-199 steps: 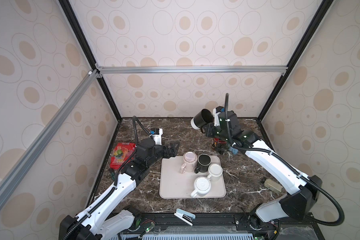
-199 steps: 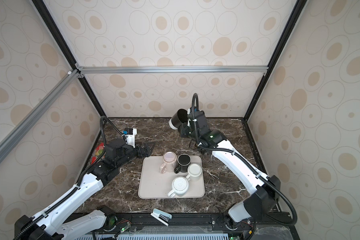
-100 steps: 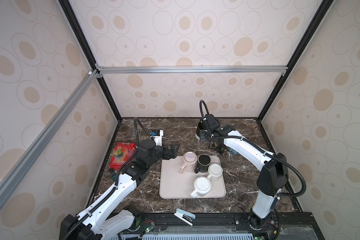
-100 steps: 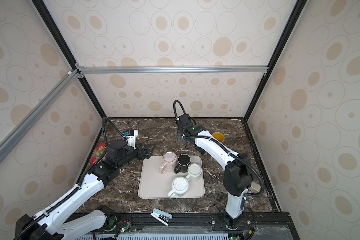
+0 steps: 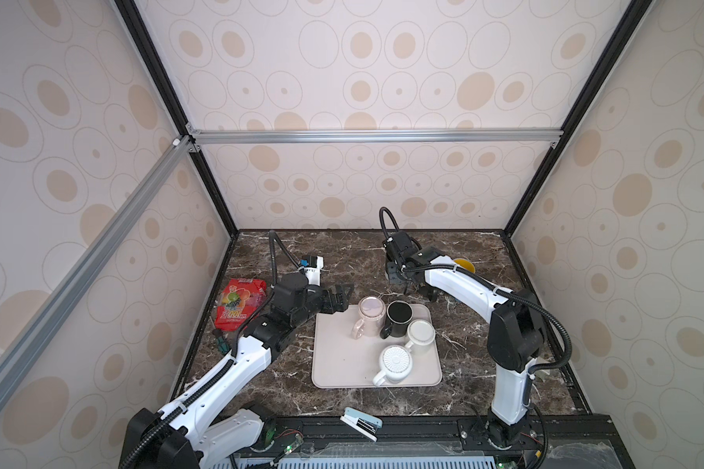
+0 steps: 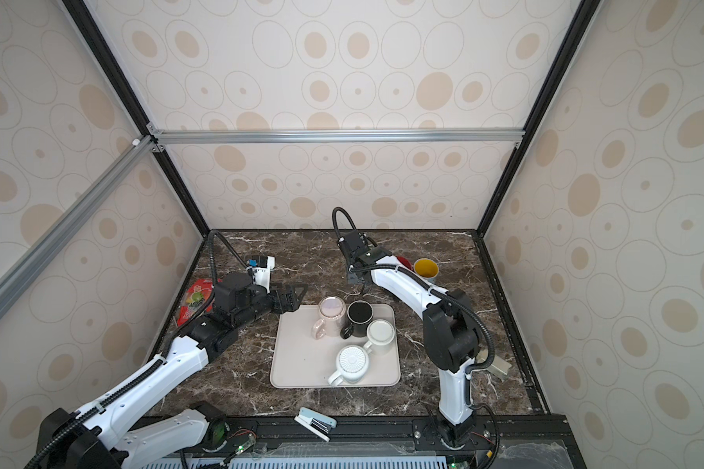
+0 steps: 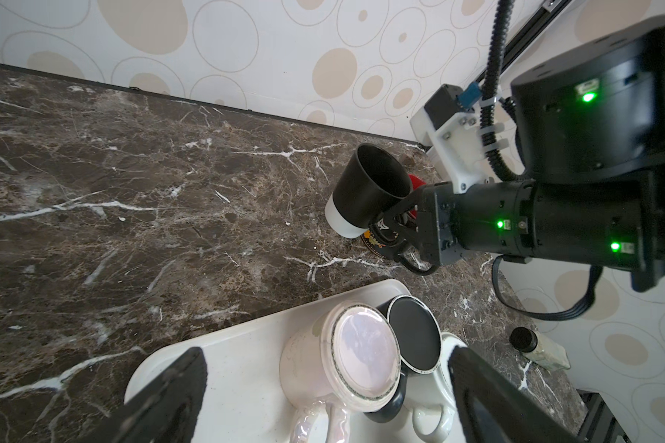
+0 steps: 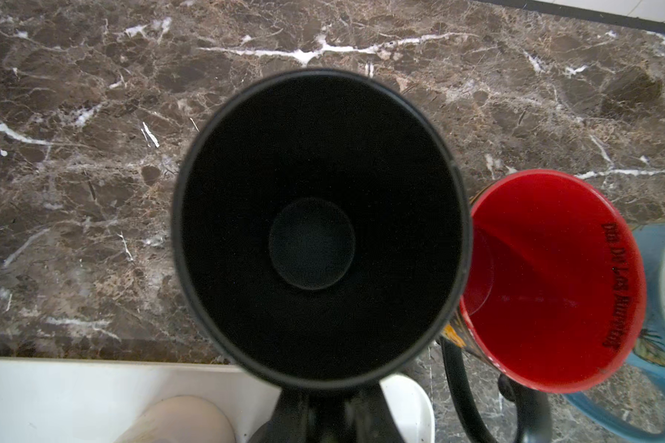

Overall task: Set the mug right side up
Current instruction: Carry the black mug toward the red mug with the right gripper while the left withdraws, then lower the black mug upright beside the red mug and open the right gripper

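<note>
At the back of the desk point(image 5: 342, 260), just beside a red-lined mug point(image 8: 553, 280), the right end effector point(image 7: 389, 221) is clamped narrow on the black mug point(image 7: 369, 184). The mug's mouth already faces up and its white base points down at the marble, though I cannot tell whether it rests there. The step in hand looks like the set-down. To do it well, I would level the mug so the base meets the desk flat and keep it clear of the red-lined mug's rim and handle. Then lower gently, and only afterwards spread the jaws and draw straight back, so nothing tips.

The left end effector point(image 5: 340, 298) stands wide and empty by a corner of the cream tray point(image 5: 342, 365), near a bottom-up pink mug point(image 5: 370, 314).

Lettering inside the red rim reads roughly "DIA DE LOS MUERTOS". The red snack packet point(image 5: 240, 302) shows what seems to be "100"; other print is too small to read.
</note>
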You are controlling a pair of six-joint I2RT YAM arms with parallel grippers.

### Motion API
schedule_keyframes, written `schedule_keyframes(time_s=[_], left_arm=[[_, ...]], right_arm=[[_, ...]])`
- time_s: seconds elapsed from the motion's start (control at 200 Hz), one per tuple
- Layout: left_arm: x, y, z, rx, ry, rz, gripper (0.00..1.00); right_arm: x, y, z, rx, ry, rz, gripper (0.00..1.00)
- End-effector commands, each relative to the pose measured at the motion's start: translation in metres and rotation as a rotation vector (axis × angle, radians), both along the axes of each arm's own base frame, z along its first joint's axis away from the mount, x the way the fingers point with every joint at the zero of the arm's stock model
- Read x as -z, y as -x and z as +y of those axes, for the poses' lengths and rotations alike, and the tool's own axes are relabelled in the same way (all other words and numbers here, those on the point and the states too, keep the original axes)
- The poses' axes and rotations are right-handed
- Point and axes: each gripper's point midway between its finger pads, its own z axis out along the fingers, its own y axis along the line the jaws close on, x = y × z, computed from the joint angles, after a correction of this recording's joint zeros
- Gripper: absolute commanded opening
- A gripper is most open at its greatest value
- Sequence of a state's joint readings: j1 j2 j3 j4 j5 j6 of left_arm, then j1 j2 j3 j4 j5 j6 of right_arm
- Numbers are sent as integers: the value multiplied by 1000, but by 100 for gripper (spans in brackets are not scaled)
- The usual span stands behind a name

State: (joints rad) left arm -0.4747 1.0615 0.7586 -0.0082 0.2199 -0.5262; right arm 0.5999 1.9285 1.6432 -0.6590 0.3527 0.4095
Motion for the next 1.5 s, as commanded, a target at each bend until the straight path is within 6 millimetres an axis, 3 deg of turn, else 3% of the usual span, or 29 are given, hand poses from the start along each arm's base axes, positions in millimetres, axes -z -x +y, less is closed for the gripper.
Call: schedule_keyframes(time_s=[0.0, 0.37, 1.25, 1.496], left_arm=[[-4, -2, -2, 15, 2, -28, 99], [2, -1, -3, 23, 2, -28, 99], [14, -2, -5, 26, 3, -5, 100], [18, -3, -1, 8, -15, -9, 99]], right_arm=[[-8, -11, -5, 25, 4, -67, 0], [20, -4, -15, 41, 8, -19, 0], [43, 3, -31, 83, 55, 4, 0], [46, 4, -31, 94, 52, 7, 17]])
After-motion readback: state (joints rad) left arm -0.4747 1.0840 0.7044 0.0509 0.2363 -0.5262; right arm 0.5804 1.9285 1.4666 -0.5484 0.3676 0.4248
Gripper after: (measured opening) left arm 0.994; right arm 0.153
